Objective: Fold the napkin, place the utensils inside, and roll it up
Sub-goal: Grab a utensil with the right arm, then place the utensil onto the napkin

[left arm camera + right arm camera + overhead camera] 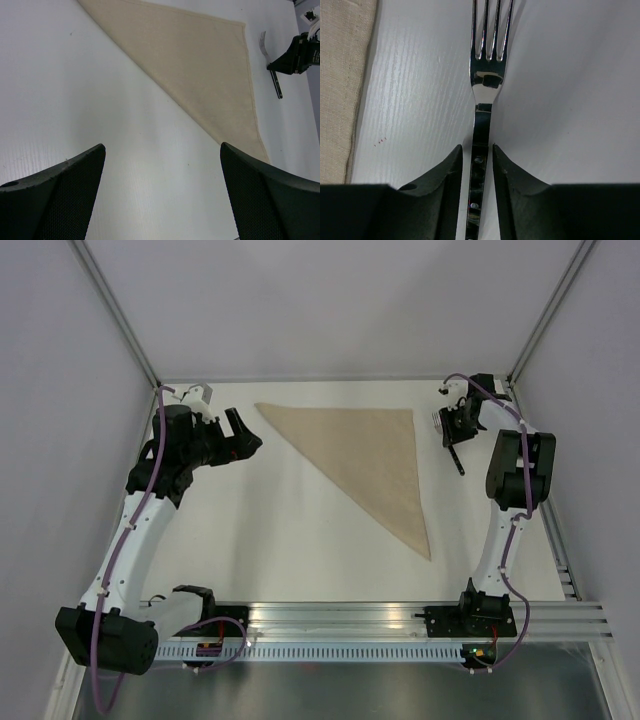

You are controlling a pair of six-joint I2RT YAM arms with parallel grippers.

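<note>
While the left gripper (pixel 242 432) hangs open left of the folded napkin (pixel 370 455), the right gripper (pixel 477 148) straddles the handle of the fork (pixel 487 80) lying along the cloth's right edge, jaws narrowed, grip unconfirmed.

Top external: we look steeply down from above and behind, whole table (pixel 250 540) in frame, far. Left wrist: we face low across table toward napkin (pixel 200 65), mid-range. Right wrist: we sit close over fork (pixel 487 75), looking along it. All three share napkin edge, fork.
</note>
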